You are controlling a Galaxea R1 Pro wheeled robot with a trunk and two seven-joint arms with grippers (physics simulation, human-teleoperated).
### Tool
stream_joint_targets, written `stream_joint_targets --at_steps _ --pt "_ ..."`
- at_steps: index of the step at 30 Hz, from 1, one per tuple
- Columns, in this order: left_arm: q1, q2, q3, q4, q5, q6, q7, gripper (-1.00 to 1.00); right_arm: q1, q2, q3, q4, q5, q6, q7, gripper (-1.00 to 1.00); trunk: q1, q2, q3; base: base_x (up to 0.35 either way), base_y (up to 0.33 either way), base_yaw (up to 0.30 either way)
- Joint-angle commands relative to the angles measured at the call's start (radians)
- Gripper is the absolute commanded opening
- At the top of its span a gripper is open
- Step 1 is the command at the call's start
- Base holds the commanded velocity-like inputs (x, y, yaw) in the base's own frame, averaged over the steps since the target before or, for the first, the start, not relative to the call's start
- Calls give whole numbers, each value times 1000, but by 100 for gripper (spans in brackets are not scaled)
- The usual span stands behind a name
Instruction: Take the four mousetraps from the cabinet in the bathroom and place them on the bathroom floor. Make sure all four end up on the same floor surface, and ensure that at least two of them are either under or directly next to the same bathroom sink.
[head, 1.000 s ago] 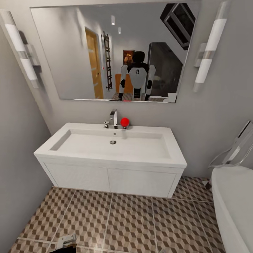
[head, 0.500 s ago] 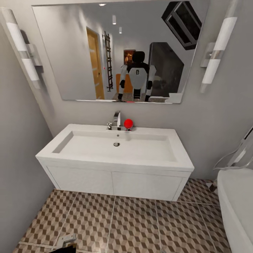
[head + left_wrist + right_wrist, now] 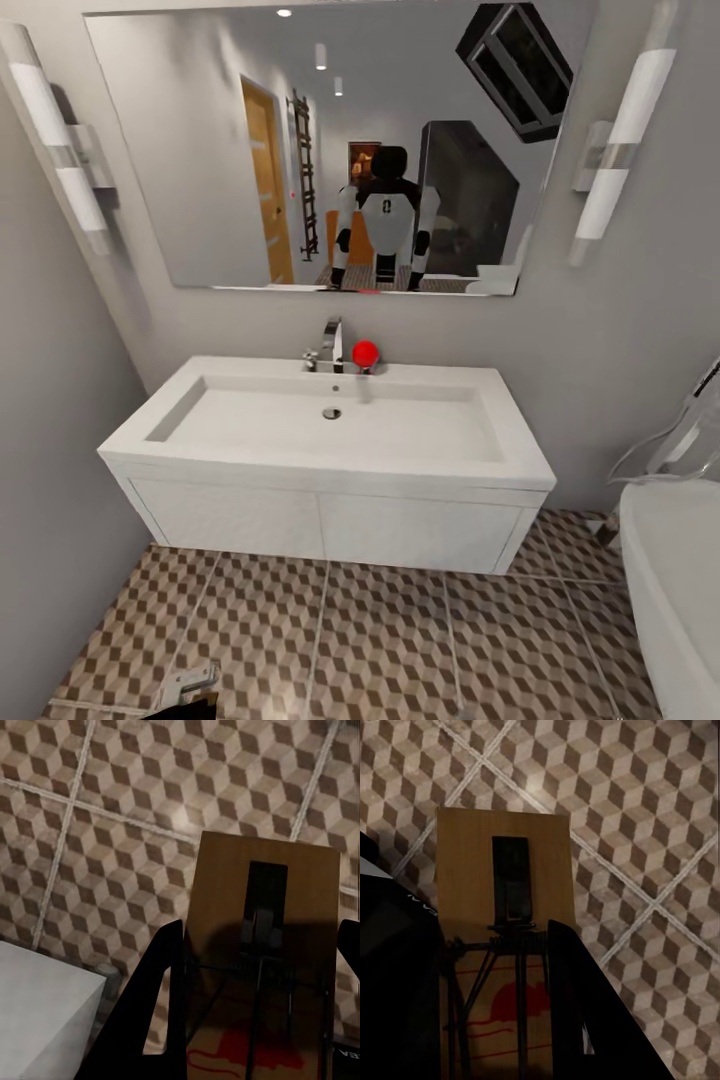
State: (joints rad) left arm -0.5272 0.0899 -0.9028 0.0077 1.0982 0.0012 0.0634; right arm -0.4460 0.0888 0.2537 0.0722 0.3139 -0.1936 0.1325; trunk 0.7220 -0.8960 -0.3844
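The head view has crept toward the sink (image 3: 330, 430), so with each claw clamped on 1 mousetrap (image 3: 262, 967), 2 seem ready for the bathroom floor (image 3: 380, 640).

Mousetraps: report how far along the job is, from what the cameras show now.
Done: two traps are out of the cabinet. In hand: the left gripper holds one mousetrap, the right gripper holds another mousetrap, both above the bathroom floor, and the robot faces the sink. Left: no trap lies on the visible tiles, so placing remains; the other two are not accounted for.
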Motion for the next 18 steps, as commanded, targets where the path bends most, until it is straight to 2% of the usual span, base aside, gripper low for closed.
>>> stream_joint_targets --at_steps 1,8,14,18 --pt "0 0 -8 0 5 0 4 -100 -2 0 4 4 1 -7 0 -100 0 -1 0 0 0 -221" --pt "0 -1 -8 0 5 0 4 -100 -2 0 4 4 1 -7 0 -100 0 -1 5 0 0 -231" --pt "0 0 -8 0 5 0 4 -100 -2 0 4 3 1 -7 -1 -100 0 -1 5 15 9 -28" --pt "0 2 -8 0 5 0 4 -100 -2 0 4 3 1 -7 -1 -100 0 -1 5 185 139 -2"
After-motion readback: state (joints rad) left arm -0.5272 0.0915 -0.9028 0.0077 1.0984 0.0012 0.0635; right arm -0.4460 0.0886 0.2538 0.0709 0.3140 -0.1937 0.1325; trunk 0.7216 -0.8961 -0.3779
